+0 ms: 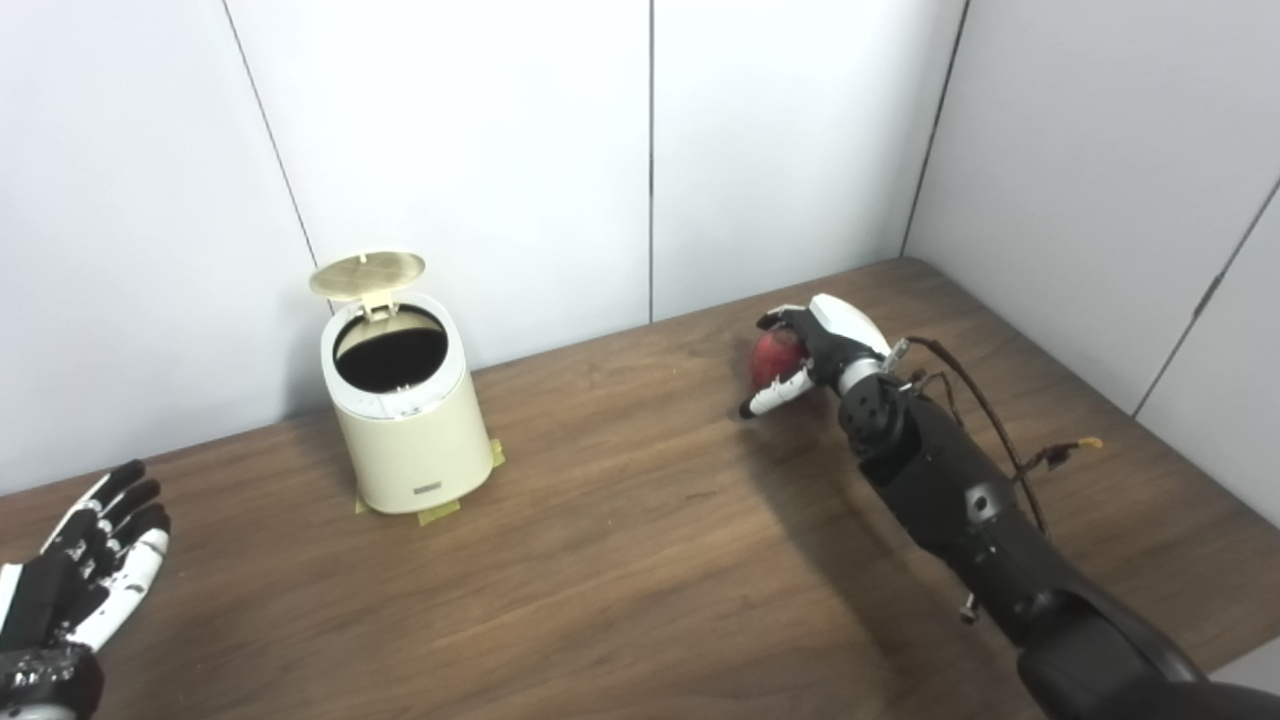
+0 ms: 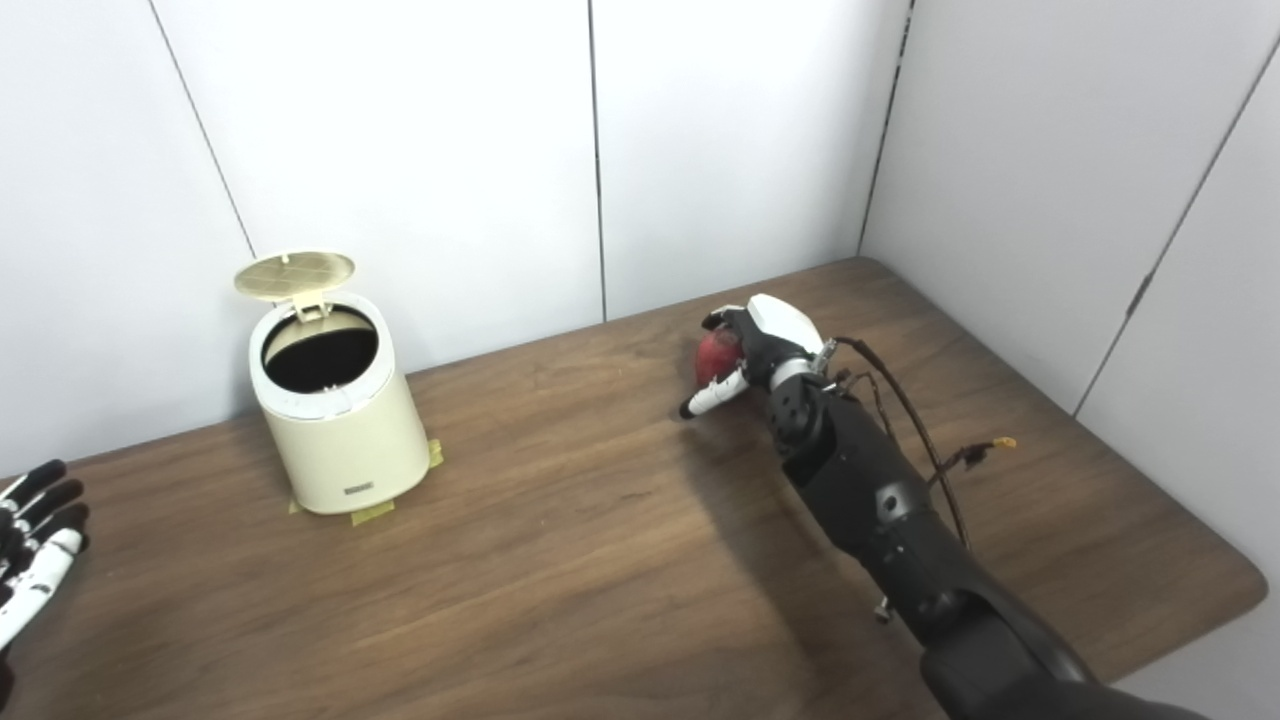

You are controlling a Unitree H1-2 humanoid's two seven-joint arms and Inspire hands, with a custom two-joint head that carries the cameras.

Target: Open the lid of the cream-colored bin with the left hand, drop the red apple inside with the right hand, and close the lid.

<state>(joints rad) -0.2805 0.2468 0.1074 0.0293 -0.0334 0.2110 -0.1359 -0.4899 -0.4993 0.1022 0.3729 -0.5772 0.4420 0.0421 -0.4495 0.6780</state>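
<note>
One red apple (image 1: 775, 357) sits on the table between the right hand's fingers; left hand (image 1: 90, 570) open, empty.

Cream-colored bin (image 2: 335, 430) is sitting on the wooden table (image 2: 560, 560) at about 9 o'clock of frame centre, its lid (image 2: 294, 272) standing tipped up and back, dark opening showing. Yellowish tape bits (image 2: 372, 515) are sticking out under its base. Right hand (image 2: 745, 355) is curling around the red apple (image 2: 716, 356) at roughly 3 o'clock, well apart from the bin. Left hand (image 2: 30, 555) is hanging at the 8 o'clock edge, fingers spread, holding nothing. Loose cables (image 2: 925, 440) are trailing off the right forearm.
</note>
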